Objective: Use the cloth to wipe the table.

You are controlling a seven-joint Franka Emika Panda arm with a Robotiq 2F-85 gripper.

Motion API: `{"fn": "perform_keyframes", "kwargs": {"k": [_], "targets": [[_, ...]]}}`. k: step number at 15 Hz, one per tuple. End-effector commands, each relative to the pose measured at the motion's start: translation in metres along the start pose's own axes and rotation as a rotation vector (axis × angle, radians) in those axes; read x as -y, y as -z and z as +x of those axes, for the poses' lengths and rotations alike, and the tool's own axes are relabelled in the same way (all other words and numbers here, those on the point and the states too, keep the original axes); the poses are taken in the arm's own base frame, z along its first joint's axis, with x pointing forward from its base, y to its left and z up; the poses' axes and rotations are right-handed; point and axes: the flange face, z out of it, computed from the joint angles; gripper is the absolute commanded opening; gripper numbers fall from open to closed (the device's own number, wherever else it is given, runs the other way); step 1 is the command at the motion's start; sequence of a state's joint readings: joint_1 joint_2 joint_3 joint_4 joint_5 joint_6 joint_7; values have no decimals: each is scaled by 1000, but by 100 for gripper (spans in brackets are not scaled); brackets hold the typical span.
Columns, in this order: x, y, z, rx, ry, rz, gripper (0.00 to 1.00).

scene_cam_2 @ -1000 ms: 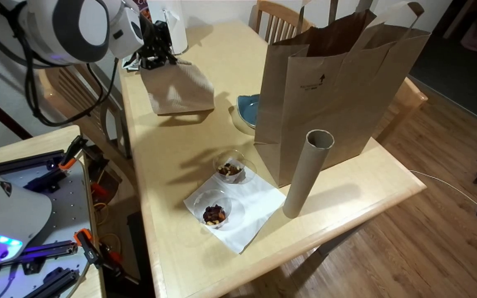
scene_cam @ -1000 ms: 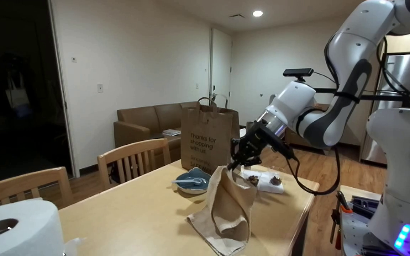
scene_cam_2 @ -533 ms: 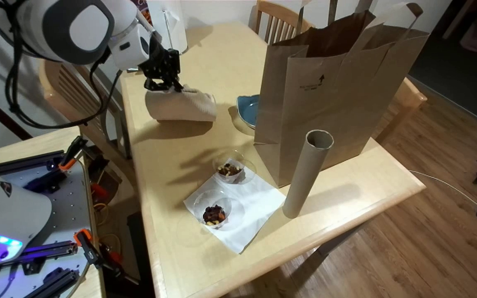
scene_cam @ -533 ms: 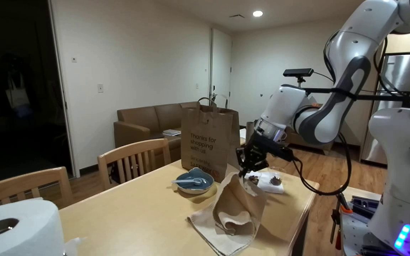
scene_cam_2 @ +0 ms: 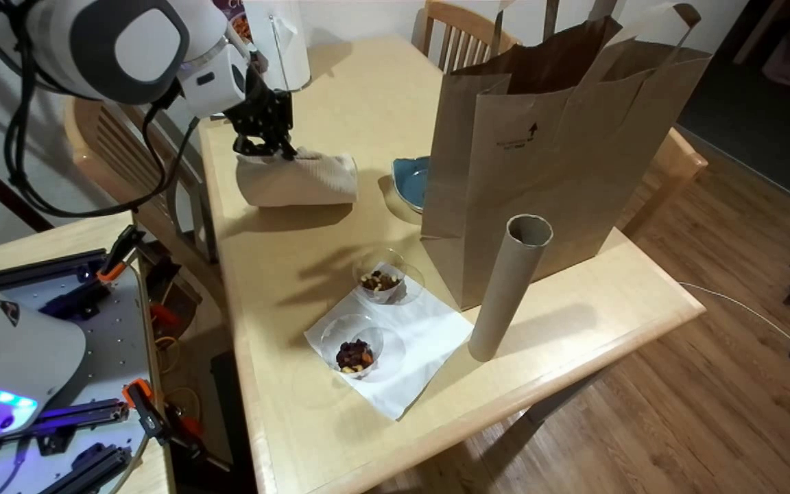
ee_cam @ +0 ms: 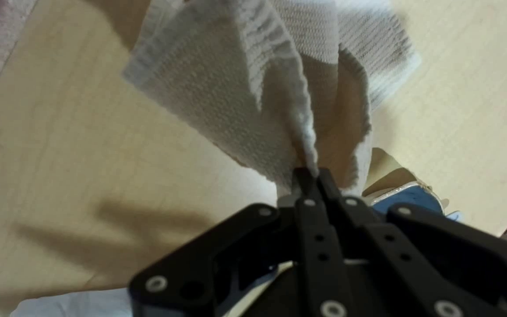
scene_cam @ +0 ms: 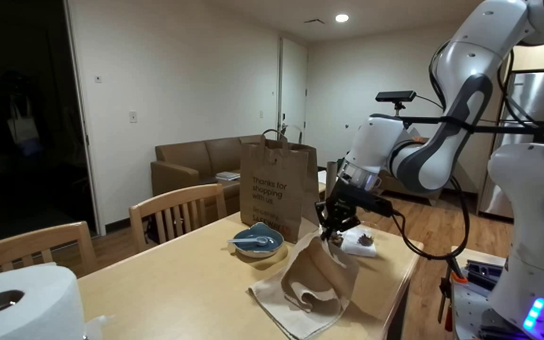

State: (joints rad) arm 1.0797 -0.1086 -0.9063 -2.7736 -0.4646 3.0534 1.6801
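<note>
The beige cloth (scene_cam: 317, 288) hangs from my gripper (scene_cam: 326, 236) over the wooden table (scene_cam: 168, 293). Its lower part lies folded on the tabletop and its upper part rises in a loose curl to the fingertips. It also shows in an exterior view (scene_cam_2: 299, 184) below the gripper (scene_cam_2: 291, 154). In the wrist view the gripper (ee_cam: 316, 174) is shut on an edge of the cloth (ee_cam: 236, 92), pinched between the two fingertips. The fingertips are a little above the table (scene_cam_2: 285, 418).
A blue bowl (scene_cam: 253, 242) with a spoon and a paper bag (scene_cam_2: 559, 165) stand near the cloth. Two clear cups of nuts (scene_cam_2: 380, 283) (scene_cam_2: 354, 357) sit on a white napkin (scene_cam_2: 429, 343). A cardboard tube (scene_cam_2: 510, 295) and paper roll (scene_cam: 31, 302) also stand there.
My gripper has moved down and towards the nut cups, carrying the cloth's upper part along. The cloth sags and curls more. In the last half second the motion is slight.
</note>
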Motion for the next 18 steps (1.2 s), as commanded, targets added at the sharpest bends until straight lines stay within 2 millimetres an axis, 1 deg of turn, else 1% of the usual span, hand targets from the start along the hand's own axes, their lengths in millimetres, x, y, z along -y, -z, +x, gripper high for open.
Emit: {"fn": "perform_keyframes", "kwargs": {"k": [1,2,3,5,7,8,9,10,11,12,13,14,15,18], "targets": [[0,0,0,0,0,0,1],[3,-1,7,-24,8,-1,1],[1,2,14,-24,14,8,1],[-16,6,44,-43,-19,2,1],[-37,10,74,-58,-52,-16,1],[-39,13,92,-67,-71,-31,1],[-44,16,104,-58,-92,-48,1],[-57,15,115,-52,-105,-64,1],[-69,15,121,-19,-111,-72,1],[-71,15,134,-4,-121,-96,1],[-80,13,142,29,-120,-105,1],[-90,10,150,48,-132,-115,29],[-102,6,152,77,-132,-133,31],[-126,-2,168,136,-164,-143,48]]}}
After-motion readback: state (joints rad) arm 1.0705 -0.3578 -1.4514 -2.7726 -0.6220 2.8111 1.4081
